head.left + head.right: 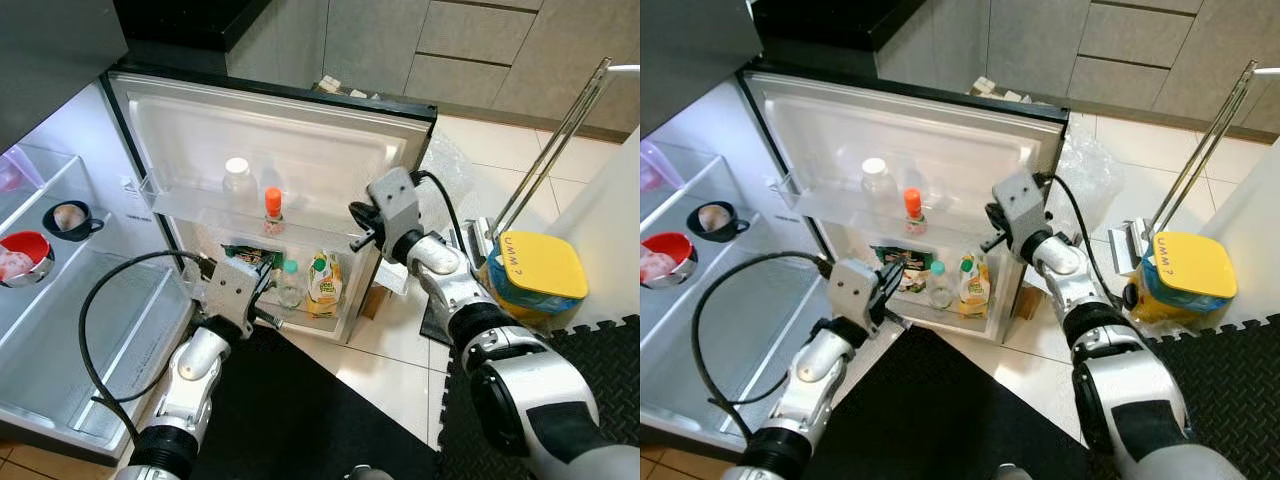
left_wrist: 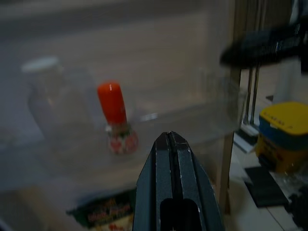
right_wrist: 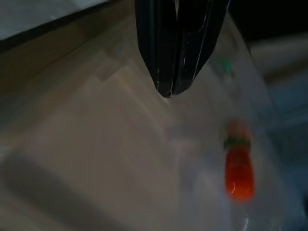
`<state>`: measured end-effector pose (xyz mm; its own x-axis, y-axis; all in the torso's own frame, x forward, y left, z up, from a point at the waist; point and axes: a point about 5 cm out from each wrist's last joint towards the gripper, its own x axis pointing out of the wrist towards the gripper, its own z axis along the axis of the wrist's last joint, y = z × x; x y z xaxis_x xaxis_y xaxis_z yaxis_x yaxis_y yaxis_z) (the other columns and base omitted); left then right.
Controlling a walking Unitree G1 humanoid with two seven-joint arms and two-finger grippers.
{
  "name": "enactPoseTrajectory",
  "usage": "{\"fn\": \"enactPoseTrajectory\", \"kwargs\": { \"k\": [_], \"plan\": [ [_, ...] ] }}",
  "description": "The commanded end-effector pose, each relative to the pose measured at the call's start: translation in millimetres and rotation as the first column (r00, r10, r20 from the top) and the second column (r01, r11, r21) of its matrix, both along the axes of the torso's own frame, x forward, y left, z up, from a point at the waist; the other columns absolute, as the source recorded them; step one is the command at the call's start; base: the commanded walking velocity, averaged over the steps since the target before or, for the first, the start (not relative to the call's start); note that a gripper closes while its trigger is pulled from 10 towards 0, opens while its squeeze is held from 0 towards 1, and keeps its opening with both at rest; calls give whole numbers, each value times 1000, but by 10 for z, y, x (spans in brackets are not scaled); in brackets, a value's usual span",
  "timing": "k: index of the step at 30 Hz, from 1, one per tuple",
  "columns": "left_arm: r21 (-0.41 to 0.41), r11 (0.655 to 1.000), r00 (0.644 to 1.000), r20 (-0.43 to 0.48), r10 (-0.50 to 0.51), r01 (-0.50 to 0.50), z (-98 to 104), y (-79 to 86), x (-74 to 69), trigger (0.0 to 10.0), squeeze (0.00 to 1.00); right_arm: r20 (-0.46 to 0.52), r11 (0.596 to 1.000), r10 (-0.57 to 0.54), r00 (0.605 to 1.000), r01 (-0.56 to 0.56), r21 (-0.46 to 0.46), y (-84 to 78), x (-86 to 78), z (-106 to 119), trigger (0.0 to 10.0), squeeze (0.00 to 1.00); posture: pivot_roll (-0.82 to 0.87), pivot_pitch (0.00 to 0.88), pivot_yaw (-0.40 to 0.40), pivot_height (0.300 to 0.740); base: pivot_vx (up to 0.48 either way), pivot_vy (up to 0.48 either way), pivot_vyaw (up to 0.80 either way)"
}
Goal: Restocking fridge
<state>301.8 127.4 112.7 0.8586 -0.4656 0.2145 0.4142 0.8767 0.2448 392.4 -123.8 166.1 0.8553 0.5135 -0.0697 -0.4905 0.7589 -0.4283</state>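
Observation:
The fridge door (image 1: 300,130) stands open before me. Its upper door shelf holds a clear white-capped bottle (image 1: 237,180) and an orange-capped bottle (image 1: 272,208). On the lower door shelf are a green packet (image 1: 245,258), a small green-capped bottle (image 1: 289,283) and a yellow juice bottle (image 1: 323,283). My left gripper (image 1: 263,280) is shut and empty, low beside the green packet, and its fingertips (image 2: 171,142) point at the orange-capped bottle (image 2: 115,115). My right gripper (image 1: 358,228) is shut and empty near the right end of the upper shelf, with the orange-capped bottle (image 3: 239,168) beyond its fingertips (image 3: 168,89).
Inside the fridge at left are a red bowl (image 1: 22,255) and a black cup (image 1: 70,218) on shelves. A yellow-lidded tub (image 1: 540,270) sits on the floor at right by a metal rack (image 1: 555,150). A black mat (image 1: 300,410) lies underfoot.

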Motion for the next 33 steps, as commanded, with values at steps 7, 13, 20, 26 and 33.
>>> {"fn": "enactPoseTrajectory", "kwargs": {
  "k": [7,13,20,26,33],
  "plan": [
    [54,998,999,10,-34,33,81,3,-3,10000,0,14,956,33,999,-27,-294,75,11,-74,10000,0,-41,184,-54,740,0,0,0],
    [45,999,999,24,-32,31,183,26,-59,10000,0,63,920,-48,997,69,-385,63,73,-33,10000,0,-10,203,-63,740,0,0,0],
    [53,998,999,30,-33,31,223,30,-81,10000,0,60,922,-62,996,80,-379,73,88,-9,10000,0,3,210,-71,740,0,0,0],
    [62,998,999,27,-30,29,232,37,-103,10000,0,-7,933,12,1000,-14,-361,174,44,-81,10000,0,14,211,-81,740,0,0,0],
    [69,998,1000,22,13,-14,235,109,-95,10000,0,-239,882,298,924,-363,-302,437,-219,-435,10000,0,4,207,-74,740,0,0,0]
  ]
}}
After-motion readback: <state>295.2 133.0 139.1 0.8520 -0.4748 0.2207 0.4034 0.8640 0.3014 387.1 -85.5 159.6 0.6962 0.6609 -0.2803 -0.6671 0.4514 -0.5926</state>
